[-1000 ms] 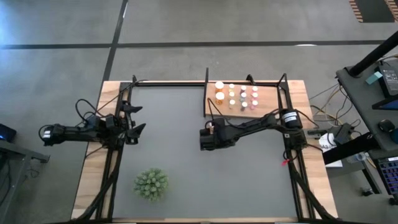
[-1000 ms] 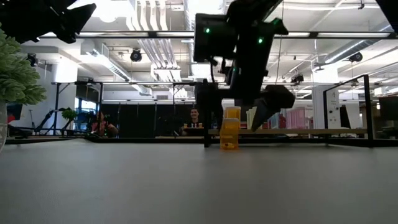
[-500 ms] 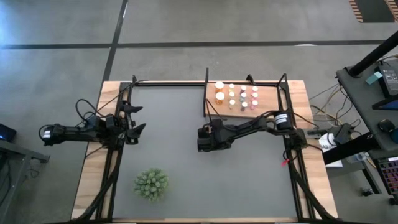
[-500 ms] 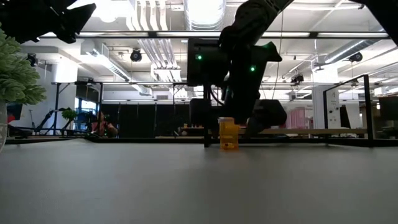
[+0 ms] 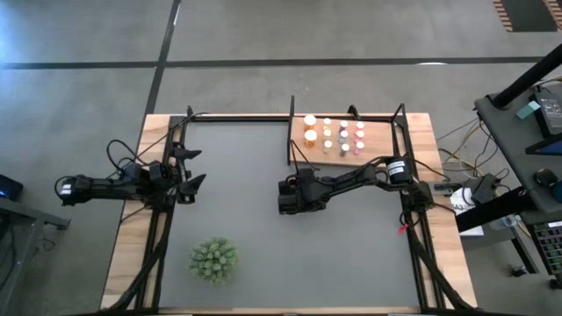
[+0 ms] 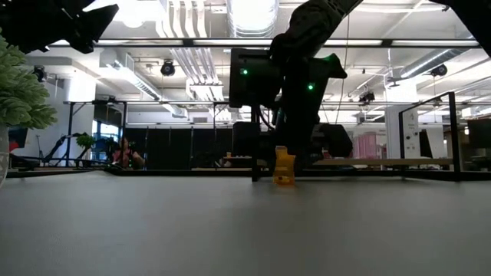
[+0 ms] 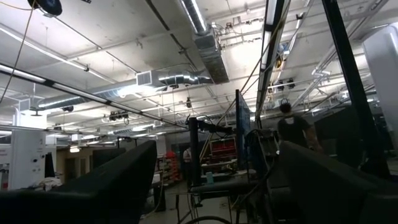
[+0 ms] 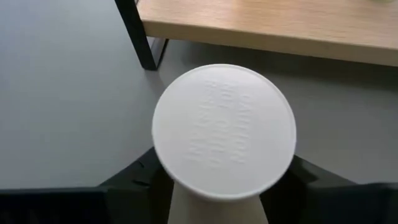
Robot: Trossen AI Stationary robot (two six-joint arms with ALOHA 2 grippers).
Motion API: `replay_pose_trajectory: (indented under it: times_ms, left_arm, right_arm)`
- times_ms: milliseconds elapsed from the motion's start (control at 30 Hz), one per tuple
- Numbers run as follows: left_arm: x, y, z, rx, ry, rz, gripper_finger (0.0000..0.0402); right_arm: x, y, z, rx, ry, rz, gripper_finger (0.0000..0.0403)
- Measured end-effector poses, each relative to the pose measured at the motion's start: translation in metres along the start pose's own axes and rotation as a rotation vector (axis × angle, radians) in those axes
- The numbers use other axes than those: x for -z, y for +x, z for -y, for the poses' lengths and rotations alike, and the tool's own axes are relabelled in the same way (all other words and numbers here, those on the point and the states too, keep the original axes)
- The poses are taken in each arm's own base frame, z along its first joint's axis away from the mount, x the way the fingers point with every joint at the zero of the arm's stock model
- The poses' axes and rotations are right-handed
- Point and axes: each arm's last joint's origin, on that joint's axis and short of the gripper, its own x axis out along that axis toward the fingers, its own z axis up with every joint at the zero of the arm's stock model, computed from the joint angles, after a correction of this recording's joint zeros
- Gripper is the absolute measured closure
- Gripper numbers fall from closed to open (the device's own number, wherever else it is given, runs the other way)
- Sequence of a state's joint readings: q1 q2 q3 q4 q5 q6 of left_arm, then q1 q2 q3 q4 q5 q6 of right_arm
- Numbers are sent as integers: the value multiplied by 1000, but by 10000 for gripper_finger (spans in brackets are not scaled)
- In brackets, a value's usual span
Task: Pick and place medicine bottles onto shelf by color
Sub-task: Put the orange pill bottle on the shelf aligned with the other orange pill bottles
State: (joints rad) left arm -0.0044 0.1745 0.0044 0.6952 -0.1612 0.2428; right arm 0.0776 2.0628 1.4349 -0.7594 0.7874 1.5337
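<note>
The right claw (image 6: 285,157) grips an orange medicine bottle (image 6: 284,167) standing on the mat, shelf (image 5: 373,140) just beyond it. Only the right wrist view shows its white cap (image 8: 224,130) between the fingers (image 8: 134,177). The left claw (image 5: 195,165) hangs wide, well apart.

Overhead: straight down on the whole dark mat (image 5: 263,219), both arms and the shelf (image 5: 373,140) at the far edge. Low: level at mat height, facing across to the shelf (image 6: 383,162) and the room beyond, with the orange bottle (image 6: 284,166) mid-distance. Left wrist: aimed out and upward past its own fingers (image 7: 106,183) at ceiling ducts. Right wrist: very close above a white bottle cap (image 8: 224,130), shelf edge (image 8: 280,31) behind. Shared by overhead, low and right wrist: shelf and mat.
</note>
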Motion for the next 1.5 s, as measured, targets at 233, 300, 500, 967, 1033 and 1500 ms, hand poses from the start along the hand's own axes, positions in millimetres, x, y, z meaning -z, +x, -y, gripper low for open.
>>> replay_pose_trajectory:
  times_ms: [233, 300, 500, 967, 1033, 1500]
  left_arm:
    - [0, 0, 0, 0, 0, 0, 79]
    - [0, 0, 0, 0, 0, 0, 79]
    - [0, 0, 0, 0, 0, 0, 79]
    - [0, 0, 0, 0, 0, -1, 79]
    - [0, 0, 0, 0, 0, -2, 79]
    - [0, 0, 0, 0, 0, -2, 79]
  right_arm:
    - [-5, -5, 0, -15, 15, 1, 226]
    - [-10, -10, 0, -23, 23, 3, 221]
    - [-24, -21, 7, -7, 16, 47, 219]
    - [-56, -13, 17, 71, 13, 124, 218]
    - [-59, -10, 18, 80, 21, 124, 218]
    - [-80, 14, 20, 99, 93, 63, 218]
